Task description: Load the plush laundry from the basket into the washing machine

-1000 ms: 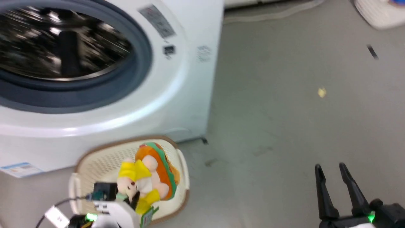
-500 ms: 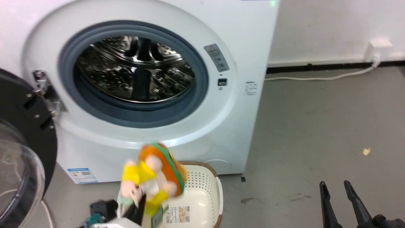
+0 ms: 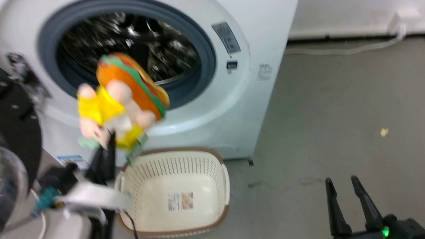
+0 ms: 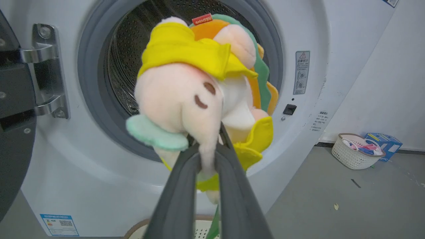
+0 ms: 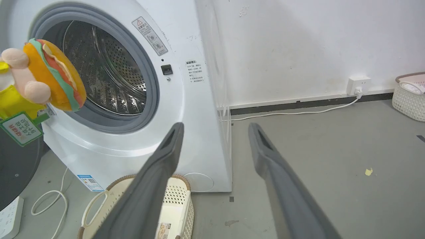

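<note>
The plush laundry hangs in the air in front of the round opening of the washing machine, level with the lower half of the grey door seal and outside it. It is above the basket and not touching it. The left gripper holds it from below. Its two dark fingers are pressed together on the pink trunk of the elephant, with the yellow clothes and the orange-and-green cushion standing above the grip. In the right wrist view the green hang tag dangles under the toy.

The basket sits on the grey floor just in front of the machine's base, and the label on its bottom is in plain sight. The black-rimmed door is swung open at the left, beside the left arm. The steel drum shows through the opening.

The right gripper is low at the right, well apart from the toy, the basket and the machine. Its fingers are spread wide and hold nothing.

A small yellow scrap lies on the floor to the right. In the left wrist view, a second white basket stands by the wall next to a blue box.
</note>
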Robot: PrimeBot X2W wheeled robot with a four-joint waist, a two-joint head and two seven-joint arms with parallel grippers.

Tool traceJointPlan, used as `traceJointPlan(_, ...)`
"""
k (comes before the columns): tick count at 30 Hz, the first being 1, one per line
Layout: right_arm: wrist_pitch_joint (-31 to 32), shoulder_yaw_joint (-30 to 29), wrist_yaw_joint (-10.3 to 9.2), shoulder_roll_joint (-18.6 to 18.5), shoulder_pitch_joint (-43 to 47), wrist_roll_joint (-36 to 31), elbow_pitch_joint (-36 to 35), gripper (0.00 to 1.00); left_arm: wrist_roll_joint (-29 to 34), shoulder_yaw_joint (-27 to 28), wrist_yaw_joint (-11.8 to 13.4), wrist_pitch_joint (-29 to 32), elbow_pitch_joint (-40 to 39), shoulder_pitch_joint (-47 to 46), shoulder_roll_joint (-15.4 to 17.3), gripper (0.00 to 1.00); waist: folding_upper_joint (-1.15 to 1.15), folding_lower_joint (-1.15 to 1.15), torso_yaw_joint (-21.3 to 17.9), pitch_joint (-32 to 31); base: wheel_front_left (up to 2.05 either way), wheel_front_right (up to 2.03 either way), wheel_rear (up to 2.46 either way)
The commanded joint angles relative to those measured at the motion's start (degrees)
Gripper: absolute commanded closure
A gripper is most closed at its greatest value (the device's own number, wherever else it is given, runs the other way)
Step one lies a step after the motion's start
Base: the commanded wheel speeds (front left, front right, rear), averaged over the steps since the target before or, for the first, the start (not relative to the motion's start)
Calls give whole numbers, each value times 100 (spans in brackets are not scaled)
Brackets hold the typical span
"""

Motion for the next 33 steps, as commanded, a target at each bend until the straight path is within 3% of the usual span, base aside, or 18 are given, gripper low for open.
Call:
traceJointPlan(1, -26, 36, 3, 0, -120, -21, -42, 0, 33, 63, -34, -32, -31, -205, 77, 100, 0, -1, -251, 449, 0, 0, 0)
traceJointPlan(4, -26, 94, 3, 0, -296, 20, -108, 0, 60, 196, -99, 23, 91, -813, 317, 100, 0, -1, -438, 896, 0, 0, 0)
traceJointPlan(11, -26, 229, 3, 0, -674, 342, -226, 0, 134, 394, -206, 768, 523, -2463, 1116, 100, 0, -1, -965, 1905, 0, 0, 0)
traceJointPlan(22, -26, 438, 3, 0, -972, 940, -266, 0, 637, -96, -500, 2019, 1701, -4988, 2271, 100, 0, -1, -1622, 2940, 0, 0, 0)
traceJointPlan(33, -26, 684, 3, 0, -1172, 1279, -288, 0, 1045, -901, -596, 2698, 3298, -6670, 2668, 100, 0, -1, -1914, 3370, 0, 0, 0)
